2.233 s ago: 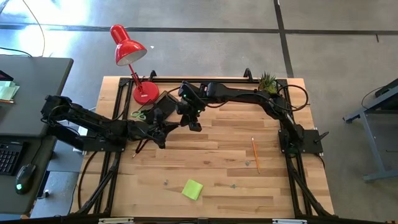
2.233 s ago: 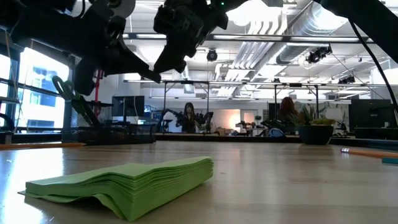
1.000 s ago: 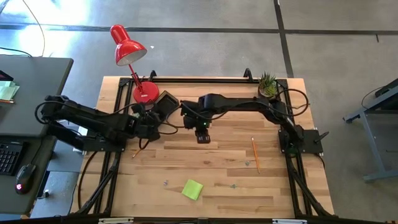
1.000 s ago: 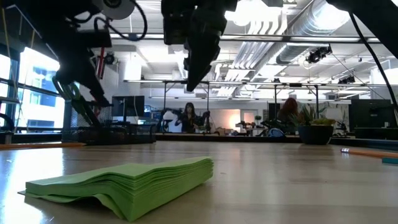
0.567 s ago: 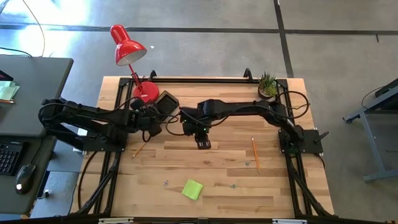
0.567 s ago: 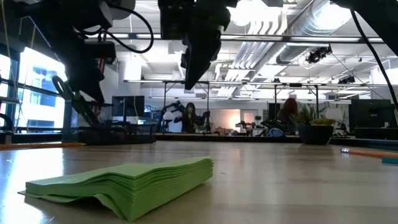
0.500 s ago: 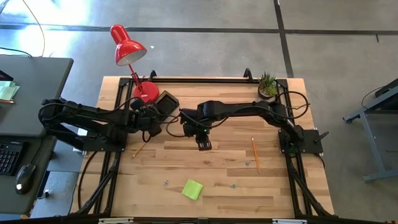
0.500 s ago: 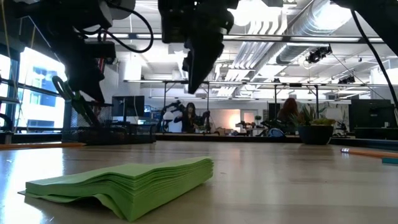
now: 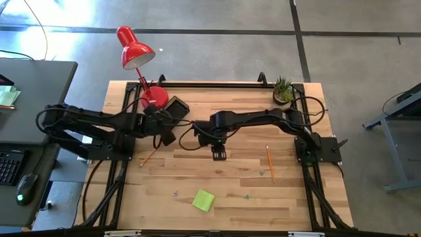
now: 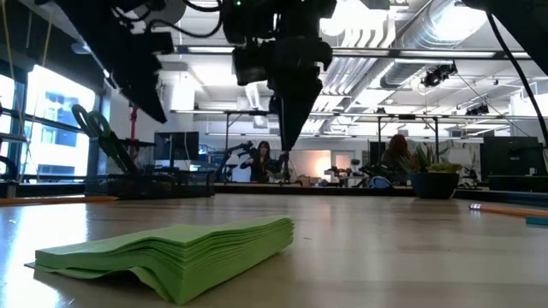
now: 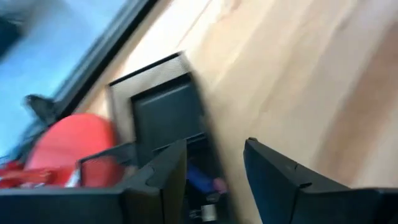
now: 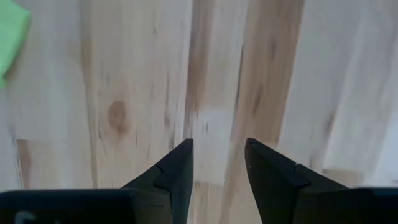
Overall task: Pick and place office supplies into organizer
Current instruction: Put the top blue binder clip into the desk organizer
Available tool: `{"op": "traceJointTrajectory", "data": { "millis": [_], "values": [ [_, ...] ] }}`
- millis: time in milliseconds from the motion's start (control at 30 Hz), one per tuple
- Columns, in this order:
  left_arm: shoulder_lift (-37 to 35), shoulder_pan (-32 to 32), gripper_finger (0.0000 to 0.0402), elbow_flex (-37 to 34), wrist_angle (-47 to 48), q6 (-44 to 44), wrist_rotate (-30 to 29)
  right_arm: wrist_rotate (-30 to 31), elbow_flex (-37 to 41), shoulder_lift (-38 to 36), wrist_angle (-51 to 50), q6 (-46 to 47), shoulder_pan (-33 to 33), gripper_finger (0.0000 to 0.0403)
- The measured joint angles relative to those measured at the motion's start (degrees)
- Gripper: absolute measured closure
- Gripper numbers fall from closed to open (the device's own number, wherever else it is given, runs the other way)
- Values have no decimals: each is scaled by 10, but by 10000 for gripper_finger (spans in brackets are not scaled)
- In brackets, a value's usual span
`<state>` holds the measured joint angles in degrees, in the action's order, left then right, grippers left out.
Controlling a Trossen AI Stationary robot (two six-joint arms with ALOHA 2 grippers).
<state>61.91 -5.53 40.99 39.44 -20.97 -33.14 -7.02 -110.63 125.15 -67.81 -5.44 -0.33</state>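
At upper centre-left of the high view, the left gripper [image 9: 166,131] hovers by the black organizer [image 9: 175,106], its fingers parted and holding nothing. The right gripper [image 9: 219,155] hangs over bare wood mid-frame, jaws apart and empty. The lime-green sticky-note pad [image 9: 203,200] lies lower centre; an orange pencil [image 9: 270,162] lies right of centre.

Wooden table [image 9: 237,187] carries sticky-note pad [image 9: 203,200], pencil [image 9: 270,162], organizer [image 9: 175,106], lamp [image 9: 153,97].

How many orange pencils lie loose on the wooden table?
2: one orange pencil right of the right gripper, another near the table's left edge. Others may be hidden.
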Motion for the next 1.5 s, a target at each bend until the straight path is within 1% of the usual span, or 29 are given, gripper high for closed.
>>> {"op": "traceJointTrajectory", "data": {
  "millis": [100,233,300,433,533,600,700,833,900,1033,1167,1267,1333,1500],
  "values": [
    [0,28,258,16,0,1,14,25,0,-6,-32,23,12,265],
    [0,83,269,26,-11,19,-8,71,0,-10,-74,55,45,265],
    [0,108,274,26,-27,37,-12,84,0,-11,-88,71,66,265],
    [0,146,281,26,-57,74,-1,87,2,-12,-90,88,111,265],
    [0,158,282,26,-69,98,7,116,27,-15,-92,114,139,266],
    [0,157,282,26,-72,113,8,140,68,-30,-93,143,151,269],
    [0,156,284,26,-79,132,8,143,158,-78,-69,198,162,279],
    [0,156,284,26,-125,190,7,125,298,-168,26,282,176,297],
    [0,156,284,26,-157,217,9,112,364,-222,85,305,185,305],
    [0,156,286,26,-214,263,18,98,490,-309,197,300,207,314],
    [0,156,286,26,-232,281,40,64,597,-360,282,289,228,314],
    [0,156,284,26,-231,283,42,44,648,-379,321,284,241,307],
    [0,156,284,26,-231,282,42,44,666,-384,319,284,248,300],
    [0,156,286,26,-231,277,42,61,672,-388,318,273,255,279]
  ]
}}
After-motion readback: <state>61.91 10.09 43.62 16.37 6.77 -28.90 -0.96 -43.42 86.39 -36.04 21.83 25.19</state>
